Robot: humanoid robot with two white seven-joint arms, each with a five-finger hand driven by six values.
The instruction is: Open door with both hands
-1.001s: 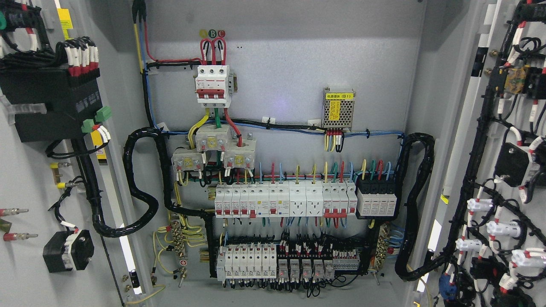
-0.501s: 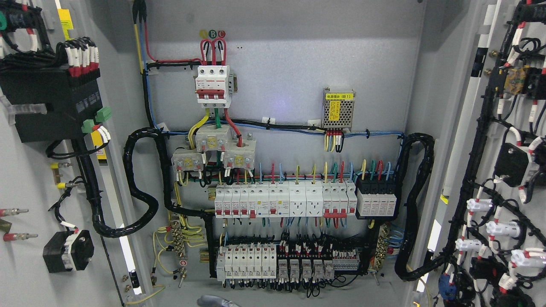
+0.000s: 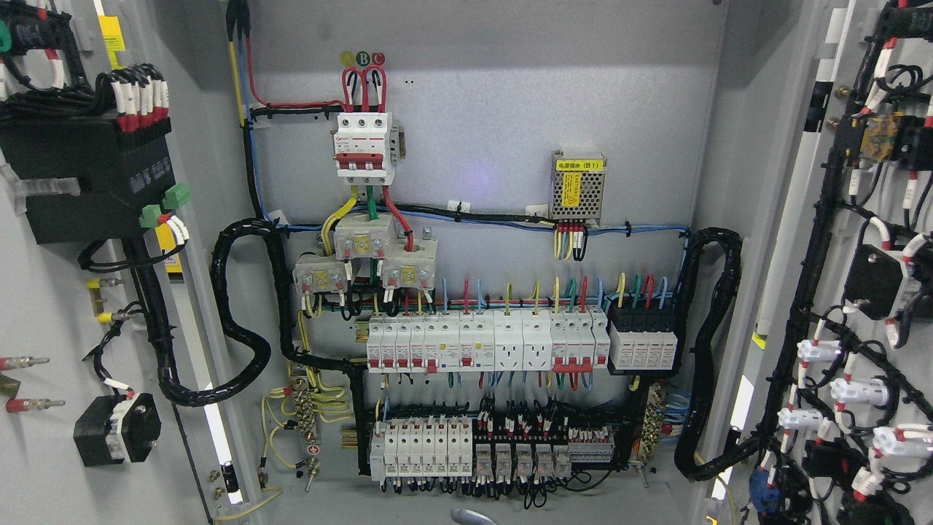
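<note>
Both doors of the electrical cabinet stand swung wide. The left door [image 3: 51, 292] fills the left edge of the frame, its inner face carrying a black module [image 3: 87, 182] at upper left and a small black block [image 3: 116, 429] at lower left. The right door [image 3: 867, 292] fills the right edge, its inner face dense with black wiring and white connectors [image 3: 853, 394]. Between them, at centre frame, the back panel [image 3: 496, 109] shows a three-pole breaker [image 3: 364, 144], a small power supply [image 3: 578, 186] to its right, and a long breaker row [image 3: 481, 343] below.

At the bottom edge, just right of centre, a small grey rounded part [image 3: 474, 517] intrudes; it is probably part of a robot hand, but which hand cannot be told, nor how its fingers stand.

Judged from the doors' positions, the opening appears essentially complete. Any remaining push is best applied to bare sheet metal at each door's free edge, keeping fingers clear of the door-mounted wiring and the live panel.
</note>
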